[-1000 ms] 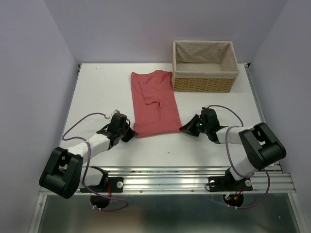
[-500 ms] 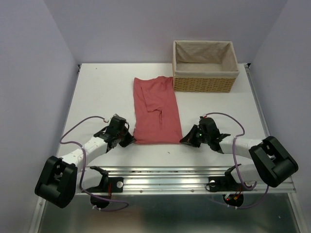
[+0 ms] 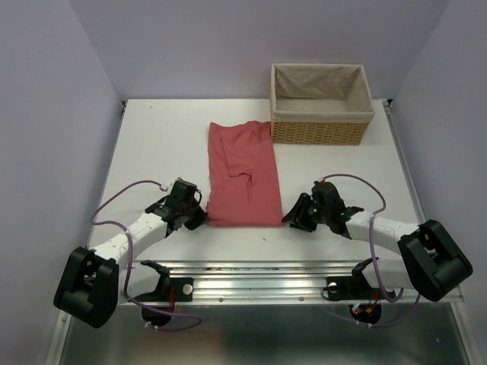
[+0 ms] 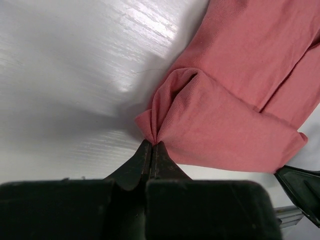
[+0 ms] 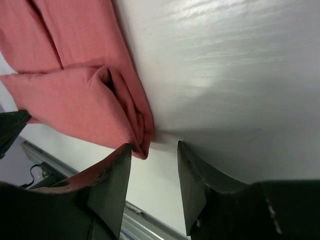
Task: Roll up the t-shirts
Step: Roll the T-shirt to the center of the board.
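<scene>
left gripper (image 4: 151, 146) pinches t-shirt (image 4: 235, 90) corner | right gripper (image 5: 154, 150) jaws parted at other near corner

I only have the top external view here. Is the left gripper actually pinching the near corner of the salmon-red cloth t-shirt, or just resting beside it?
Observer: Pinching. The left wrist view shows the left gripper shut on a bunched corner of the salmon-red cloth t-shirt.
Operator: And the right gripper?
Observer: The right gripper is open. Its wrist view shows bare white table in the gap, and nothing is held.
Operator: Where is that corner, then?
Observer: Bunched into folds on the table, right beside one fingertip. I cannot tell whether it touches.
</scene>
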{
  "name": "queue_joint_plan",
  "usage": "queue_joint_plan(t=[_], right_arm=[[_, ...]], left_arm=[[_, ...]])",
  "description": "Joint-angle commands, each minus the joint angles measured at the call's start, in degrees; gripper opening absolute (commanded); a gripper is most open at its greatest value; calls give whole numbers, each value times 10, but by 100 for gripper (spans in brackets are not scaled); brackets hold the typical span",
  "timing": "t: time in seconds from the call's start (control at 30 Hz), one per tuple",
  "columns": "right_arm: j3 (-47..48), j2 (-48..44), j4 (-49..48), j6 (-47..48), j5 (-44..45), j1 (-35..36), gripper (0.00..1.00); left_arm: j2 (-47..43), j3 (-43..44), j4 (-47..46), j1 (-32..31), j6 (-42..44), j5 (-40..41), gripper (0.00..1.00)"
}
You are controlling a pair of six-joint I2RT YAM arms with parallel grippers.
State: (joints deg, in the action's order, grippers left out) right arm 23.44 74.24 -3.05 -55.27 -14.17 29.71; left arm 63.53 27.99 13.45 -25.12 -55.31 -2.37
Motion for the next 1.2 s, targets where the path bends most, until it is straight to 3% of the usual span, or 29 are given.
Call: queue_joint_plan(t=[0.0, 0.3, 0.93, 1.17], right_arm=[[34, -28, 85, 48, 57, 2, 48], [98, -57, 160, 110, 104, 2, 51], [208, 9, 164, 148, 173, 59, 59], [202, 13, 161, 143, 171, 75, 59]], left_arm=[[-11, 18, 14, 1, 11, 12, 0], [-24, 26, 19, 1, 13, 12, 0], [-31, 54, 45, 2, 15, 47, 0], [-31, 53, 47, 1, 12, 47, 0]])
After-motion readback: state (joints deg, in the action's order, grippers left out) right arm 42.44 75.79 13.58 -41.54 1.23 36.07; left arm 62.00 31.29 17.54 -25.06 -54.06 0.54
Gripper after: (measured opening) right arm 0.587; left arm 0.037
